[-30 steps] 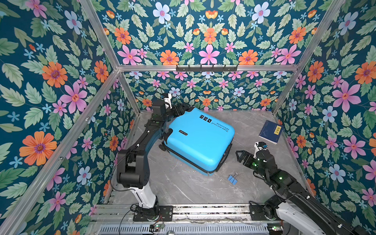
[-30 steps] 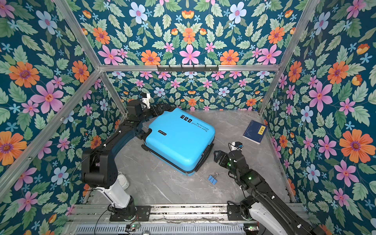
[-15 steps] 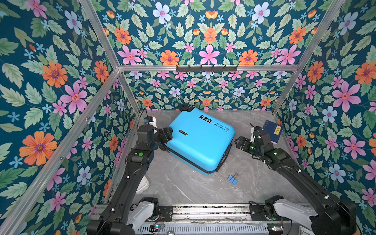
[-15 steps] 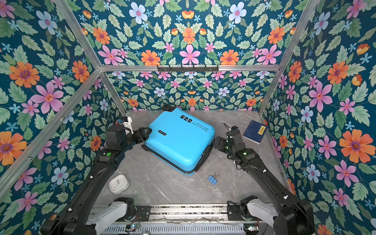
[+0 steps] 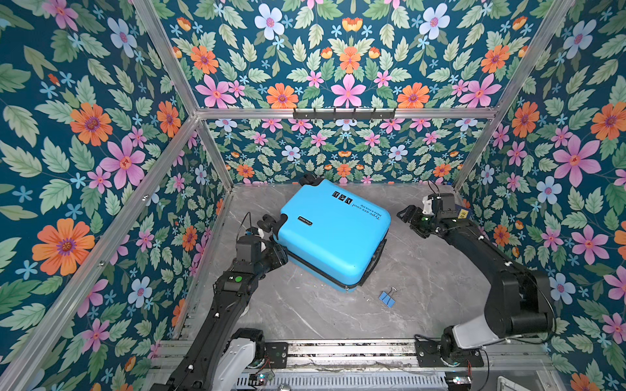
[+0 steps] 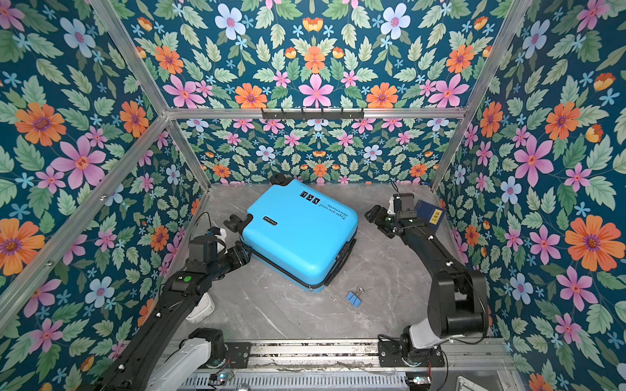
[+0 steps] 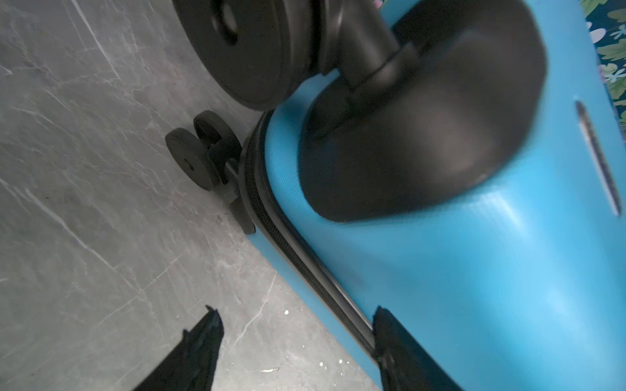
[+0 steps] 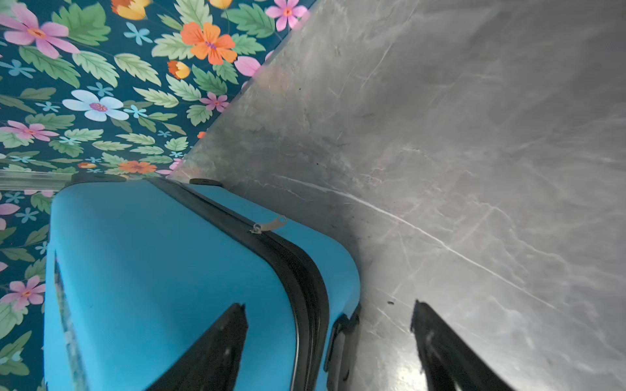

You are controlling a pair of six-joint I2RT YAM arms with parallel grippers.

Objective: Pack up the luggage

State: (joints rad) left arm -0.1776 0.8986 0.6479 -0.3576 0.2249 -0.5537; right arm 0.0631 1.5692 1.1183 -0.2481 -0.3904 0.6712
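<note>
We see left gripper [image 7: 294,315] and right gripper [image 8: 328,304] both spread, holding nothing, flanking closed sky-blue hard-shell suitcase [image 5: 335,233] on grey marble tabletop [image 5: 305,315].

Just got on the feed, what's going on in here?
Both arms are at the closed suitcase lying flat on the table. The left end effector sits open at its wheel end, the right end effector open at the opposite corner by the zipper pull. Neither holds anything. A book and a binder clip lie outside, unpacked.
</note>
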